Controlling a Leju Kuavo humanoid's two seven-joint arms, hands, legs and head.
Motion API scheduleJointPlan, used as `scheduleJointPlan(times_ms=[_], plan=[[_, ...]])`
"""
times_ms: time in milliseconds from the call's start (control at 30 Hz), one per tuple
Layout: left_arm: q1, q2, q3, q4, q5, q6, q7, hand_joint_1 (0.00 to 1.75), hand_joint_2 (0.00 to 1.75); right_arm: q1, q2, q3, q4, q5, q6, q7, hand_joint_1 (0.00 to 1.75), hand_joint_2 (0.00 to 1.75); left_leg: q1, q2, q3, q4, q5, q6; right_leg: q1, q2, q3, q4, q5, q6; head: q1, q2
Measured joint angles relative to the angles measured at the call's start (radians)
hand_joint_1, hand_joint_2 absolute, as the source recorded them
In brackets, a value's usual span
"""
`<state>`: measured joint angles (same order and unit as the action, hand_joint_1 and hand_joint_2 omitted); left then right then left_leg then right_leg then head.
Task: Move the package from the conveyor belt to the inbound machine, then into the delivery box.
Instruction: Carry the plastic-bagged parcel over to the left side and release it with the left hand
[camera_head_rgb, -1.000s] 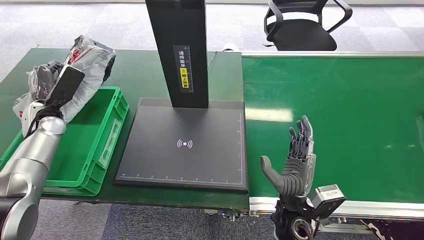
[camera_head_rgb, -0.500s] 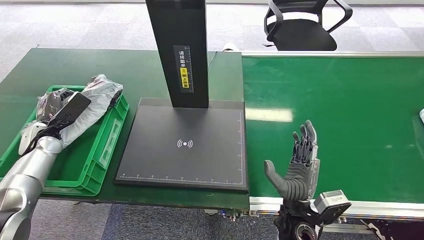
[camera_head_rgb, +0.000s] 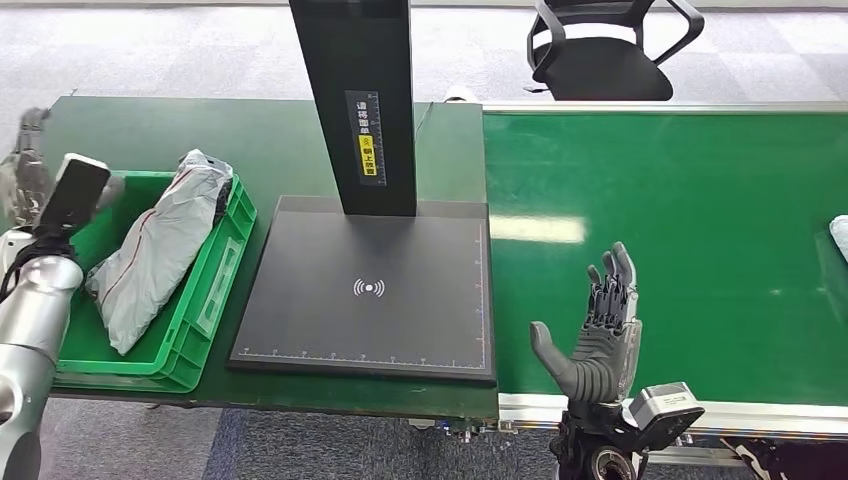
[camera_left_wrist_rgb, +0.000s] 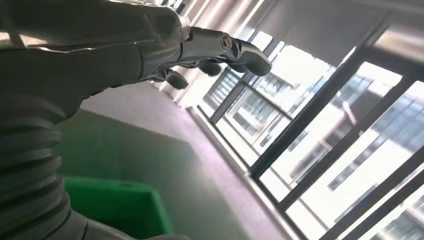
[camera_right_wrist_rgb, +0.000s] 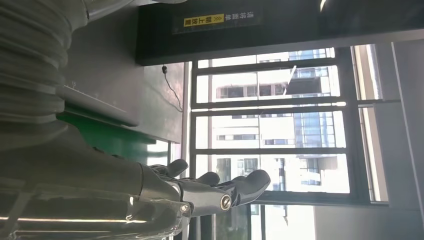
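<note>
The grey plastic-wrapped package (camera_head_rgb: 160, 250) lay lengthwise inside the green delivery box (camera_head_rgb: 222, 270), one end propped against the box's far rim and the other resting low toward the near wall, with nothing gripping it. The box sat on the dark green table (camera_head_rgb: 270, 140), just beside the left edge of the inbound machine (camera_head_rgb: 370, 290), whose flat black scanning plate carried a white wireless symbol and whose black upright column (camera_head_rgb: 355, 100) bore a yellow-and-white label.

The left hand (camera_head_rgb: 25, 165) was raised above the table beyond the box's far left corner, well apart from the package; in the head view it was blurred, while the left wrist view showed its fingers (camera_left_wrist_rgb: 235, 47) extended, a little apart, with nothing in them. The silver left forearm (camera_head_rgb: 35, 310) ran alongside the box's left wall.

The right hand (camera_head_rgb: 595, 330) stood upright over the near edge of the green conveyor belt (camera_head_rgb: 700, 220), palm turned toward the machine, thumb out to the side and fingers straight, holding nothing. At the belt's far right edge, part of a pale parcel (camera_head_rgb: 838, 238) was visible. A black office chair (camera_head_rgb: 600, 50) stood on the floor beyond the belt.
</note>
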<state>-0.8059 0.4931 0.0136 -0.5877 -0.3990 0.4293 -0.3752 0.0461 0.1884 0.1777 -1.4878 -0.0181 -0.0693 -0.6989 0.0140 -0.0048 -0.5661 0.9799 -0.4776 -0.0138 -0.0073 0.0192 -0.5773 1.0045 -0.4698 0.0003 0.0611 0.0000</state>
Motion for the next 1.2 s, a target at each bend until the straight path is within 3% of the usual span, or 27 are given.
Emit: scheduleJointPlan(times_ms=[133,267,767,833,900,1067,1200], plan=[[0.096,0.008,0.104,-0.144,0.150,0.010,-0.107,0.00,1.75,0.000,0.001,-0.001,0.000,-0.002,-0.016,0.000,0.00,1.75,0.000,0.000,0.000,0.000,0.000,0.000,0.000,0.000,-0.001,0.000,0.000,0.000,0.000,0.000],[0.158,0.012,0.167,-0.230,0.171,0.010,-0.124,0.00,1.75,0.000,0.003,-0.001,0.000,-0.002,-0.018,0.000,0.00,1.75,0.000,-0.001,-0.001,0.000,0.000,0.000,0.000,-0.001,0.000,0.000,-0.001,0.000,0.000,0.000],[0.232,0.007,0.217,-0.345,0.213,0.000,-0.149,0.00,1.75,0.001,0.006,-0.001,0.000,-0.004,-0.026,0.000,0.00,1.75,0.000,0.000,0.000,0.000,-0.001,-0.001,0.000,0.000,-0.001,0.000,0.000,0.000,0.000,0.000],[0.305,-0.039,0.218,-0.433,0.252,-0.028,-0.191,0.00,1.75,0.005,0.007,0.000,0.000,-0.002,-0.033,0.000,0.00,1.75,-0.002,0.001,0.001,0.000,-0.001,-0.001,-0.002,0.001,-0.001,-0.001,-0.001,0.001,0.000,0.000],[0.415,-0.131,0.187,-0.550,0.255,-0.048,-0.241,0.00,1.75,0.012,0.008,0.010,0.004,0.016,-0.044,0.000,0.00,1.75,-0.004,-0.001,0.002,0.000,-0.002,0.000,-0.005,0.000,0.001,-0.001,-0.003,0.003,0.000,0.000],[0.700,-0.379,-0.050,-0.766,0.304,-0.023,-0.298,0.00,1.75,0.005,0.025,0.060,0.076,0.118,-0.125,0.000,0.00,1.75,-0.008,0.004,0.003,0.000,-0.007,0.005,-0.008,0.004,0.003,-0.002,-0.004,0.006,0.000,0.000],[0.817,-0.514,-0.192,-0.813,0.410,-0.157,-0.274,0.00,1.75,-0.025,0.056,0.068,0.194,0.162,-0.125,0.016,0.00,1.75,-0.008,0.001,0.003,0.000,-0.008,0.007,-0.009,0.002,0.004,-0.002,-0.005,0.007,0.000,0.000]])
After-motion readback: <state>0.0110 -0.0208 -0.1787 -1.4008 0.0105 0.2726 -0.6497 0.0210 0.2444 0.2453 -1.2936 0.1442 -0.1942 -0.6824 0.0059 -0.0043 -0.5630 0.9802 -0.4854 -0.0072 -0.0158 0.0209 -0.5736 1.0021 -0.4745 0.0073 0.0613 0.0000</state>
